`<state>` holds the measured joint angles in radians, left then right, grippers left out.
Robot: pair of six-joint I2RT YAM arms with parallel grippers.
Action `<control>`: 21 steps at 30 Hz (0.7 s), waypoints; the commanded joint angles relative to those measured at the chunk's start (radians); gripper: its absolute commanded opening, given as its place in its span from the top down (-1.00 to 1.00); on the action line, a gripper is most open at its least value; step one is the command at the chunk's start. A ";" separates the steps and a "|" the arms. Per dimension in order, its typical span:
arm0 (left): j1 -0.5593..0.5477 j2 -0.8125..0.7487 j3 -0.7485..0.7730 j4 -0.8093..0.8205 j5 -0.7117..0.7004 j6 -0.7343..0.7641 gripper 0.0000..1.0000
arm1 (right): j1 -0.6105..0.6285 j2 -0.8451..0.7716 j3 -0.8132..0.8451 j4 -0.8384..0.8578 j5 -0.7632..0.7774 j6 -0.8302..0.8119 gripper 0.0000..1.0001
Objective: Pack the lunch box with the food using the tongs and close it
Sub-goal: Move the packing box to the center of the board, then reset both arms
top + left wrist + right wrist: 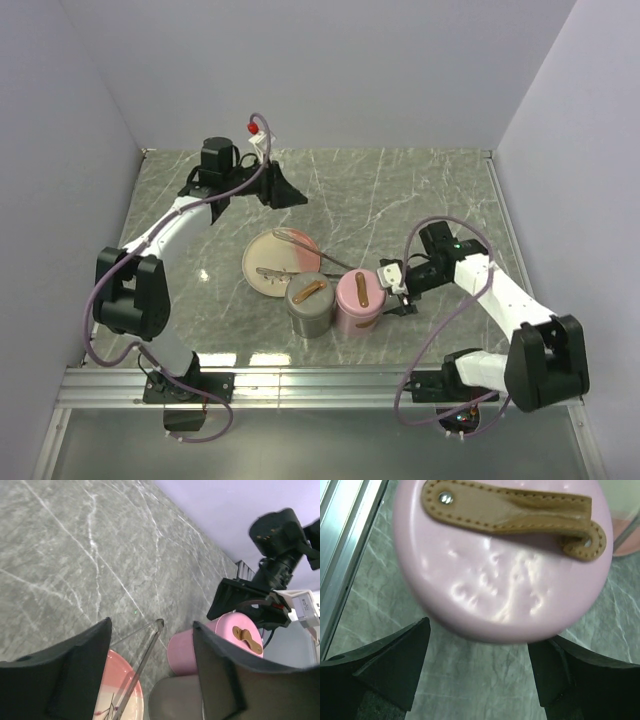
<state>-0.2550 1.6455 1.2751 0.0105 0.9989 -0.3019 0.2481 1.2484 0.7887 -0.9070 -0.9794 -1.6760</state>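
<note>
The silver tongs [312, 250] lie loose across the pink plate [262, 262], their joined end on the table toward the right. In the left wrist view the tongs [140, 665] slant over the plate [117, 680] well below my left gripper [151, 630]. That left gripper [293, 196] hangs open and empty behind the plate. The pink lunch box [357, 300] stands with its lid on, a brown strap across the top. My right gripper [392, 290] is open just to its right, its fingers either side of the lid's near edge [500, 580]. No food shows.
A grey lidded container [310, 312] with a brown strap stands touching the pink box's left side, just in front of the plate. An aluminium rail [320, 385] runs along the near table edge. White walls close in the back and both sides.
</note>
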 commanded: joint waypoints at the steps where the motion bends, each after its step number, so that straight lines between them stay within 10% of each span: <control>1: 0.033 -0.069 -0.005 0.003 -0.023 -0.009 -0.46 | -0.055 -0.114 -0.029 -0.033 0.015 0.010 -0.68; 11: 0.189 -0.047 0.173 -0.374 -0.158 0.069 -0.99 | -0.363 -0.250 0.079 -0.054 -0.034 0.292 -0.74; 21: 0.339 -0.242 0.049 -0.480 -0.396 0.219 -0.99 | -0.420 -0.187 0.245 0.279 0.192 1.198 -0.89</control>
<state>0.0502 1.4944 1.3594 -0.4343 0.6907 -0.1509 -0.1646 1.0340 0.9901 -0.7296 -0.8829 -0.8028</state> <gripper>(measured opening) 0.994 0.937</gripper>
